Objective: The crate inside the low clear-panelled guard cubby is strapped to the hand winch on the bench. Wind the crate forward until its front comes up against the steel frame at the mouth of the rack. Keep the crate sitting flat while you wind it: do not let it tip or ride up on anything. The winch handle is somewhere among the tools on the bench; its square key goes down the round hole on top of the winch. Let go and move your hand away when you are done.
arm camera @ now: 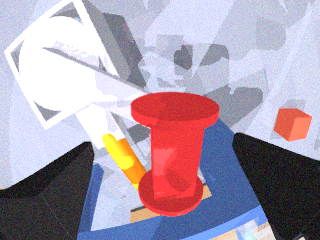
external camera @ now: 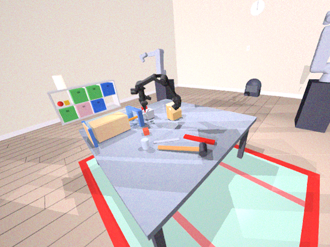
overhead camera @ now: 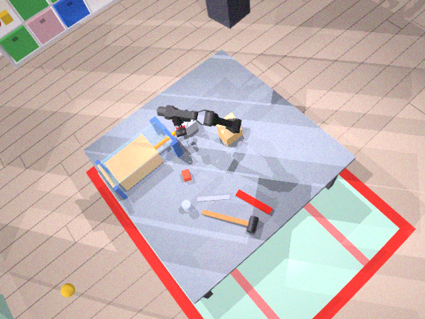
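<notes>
The tan crate (overhead camera: 133, 161) (external camera: 109, 126) sits flat in the clear-panelled cubby, its front short of the blue frame (overhead camera: 176, 148) (external camera: 141, 118) (arm camera: 220, 150). An orange strap (overhead camera: 163, 141) (external camera: 133, 118) (arm camera: 124, 157) runs from it through the frame towards the grey-white winch (overhead camera: 192, 128) (external camera: 149, 114) (arm camera: 50, 80). The handle's pale crank arm (arm camera: 117, 93) reaches out from the winch top to an upright red grip (arm camera: 175, 155) (external camera: 144, 108). My gripper (overhead camera: 180, 131) (external camera: 144, 109) (arm camera: 166, 144) is open, a finger on either side of the red grip in the wrist view. Contact cannot be told.
A small orange-red block (overhead camera: 186, 175) (external camera: 146, 131) (arm camera: 292, 124) lies near the frame. Further off are a white cylinder (overhead camera: 185, 205) (external camera: 144, 143), a pale strip (overhead camera: 213, 198), a red bar (overhead camera: 254, 201) and a hammer (overhead camera: 224, 218). A tan block (overhead camera: 229, 137) (external camera: 174, 113) stands by the arm's base.
</notes>
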Motion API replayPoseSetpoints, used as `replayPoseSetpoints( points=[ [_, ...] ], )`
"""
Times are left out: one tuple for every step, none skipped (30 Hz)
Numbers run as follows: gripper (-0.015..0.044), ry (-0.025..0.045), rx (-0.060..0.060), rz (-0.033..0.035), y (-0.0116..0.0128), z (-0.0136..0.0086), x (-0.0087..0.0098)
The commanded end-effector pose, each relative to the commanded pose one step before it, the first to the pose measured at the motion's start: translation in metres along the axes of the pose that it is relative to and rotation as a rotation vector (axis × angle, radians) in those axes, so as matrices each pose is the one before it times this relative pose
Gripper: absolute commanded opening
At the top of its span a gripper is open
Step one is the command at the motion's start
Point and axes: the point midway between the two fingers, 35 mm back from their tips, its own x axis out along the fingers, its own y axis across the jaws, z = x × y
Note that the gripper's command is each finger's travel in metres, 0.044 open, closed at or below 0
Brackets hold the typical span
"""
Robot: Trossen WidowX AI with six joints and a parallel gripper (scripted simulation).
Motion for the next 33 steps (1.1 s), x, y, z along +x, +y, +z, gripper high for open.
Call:
replayPoseSetpoints(
  points=[
    [0.044,0.00191,0.0044,-0.00528,-0.00047,0.00038,0.00677],
    [0.044,-0.00002,0.0,-0.00009,-0.00007,0.00016,0.00162],
    [0.044,-0.00002,0.0,-0.00009,-0.00007,0.00017,0.00161],
    [0.044,-0.00002,0.0,-0.0001,-0.00007,0.00018,0.00161],
    [0.044,-0.00003,0.0,-0.0001,-0.00008,0.00019,0.00161],
    [0.044,-0.00003,0.0,-0.0001,-0.00008,0.0002,0.00161],
    [0.044,-0.00003,0.0,-0.00011,-0.00008,0.00021,0.00161],
    [0.044,-0.00003,0.0,-0.00011,-0.00008,0.00021,0.0016],
    [0.044,-0.00003,0.0,-0.00011,-0.00009,0.00022,0.0016],
    [0.044,-0.00003,0.0,-0.00009,-0.00007,0.00019,0.00129],
    [0.044,-0.00002,0.0,-0.00006,-0.00004,0.00012,0.00078],
    [0.044,-0.00001,0.0,-0.00002,-0.00001,0.00004,0.00026],
    [0.0414,-0.00294,-0.0044,0.00484,0.00024,-0.00017,-0.00318],
    [0.0387,0.0,0.0,0.0,0.0,0.0,0.0],
    [0.0361,0.0,0.0,0.0,0.0,0.0,0.0],
    [0.0335,0.0,0.0,0.0,0.0,0.0,0.0],
    [0.0309,0.0,0.0,0.0,0.0,0.0,0.0],
    [0.0282,0.0,0.0,0.0,0.0,0.0,0.0],
    [0.0256,0.0,0.0,0.0,0.0,0.0,0.0],
    [0.023,0.0,0.0,0.0,0.0,0.0,0.0],
    [0.0204,0.0,0.0,0.0,0.0,0.0,0.0],
    [0.0177,0.0,0.0,0.0,0.0,0.0,0.0],
    [0.0151,0.0,0.0,0.0,0.0,0.0,0.0],
    [0.0125,0.0,0.0,0.0,0.0,0.0,0.0],
    [0.0099,0.0,0.0,0.0,0.0,0.0,0.0],
    [0.0072,0.0,0.0,0.0,0.0,0.0,0.0],
    [0.0046,0.0,0.0,0.0,0.0,0.0,0.0],
    [0.002,0.0,0.0,0.0,0.0,0.0,0.0],
    [0.0013,0.0,0.0,0.0,0.0,0.0,0.0],
    [0.0007,0.0,0.0,0.0,0.0,0.0,0.0],
    [0.0,0.0,0.0,0.0,0.0,0.0,0.0],
    [0.0,0.0,0.0,0.0,0.0,0.0,0.0],
    [0.0,0.0,0.0,0.0,0.0,0.0,0.0]
  ],
)
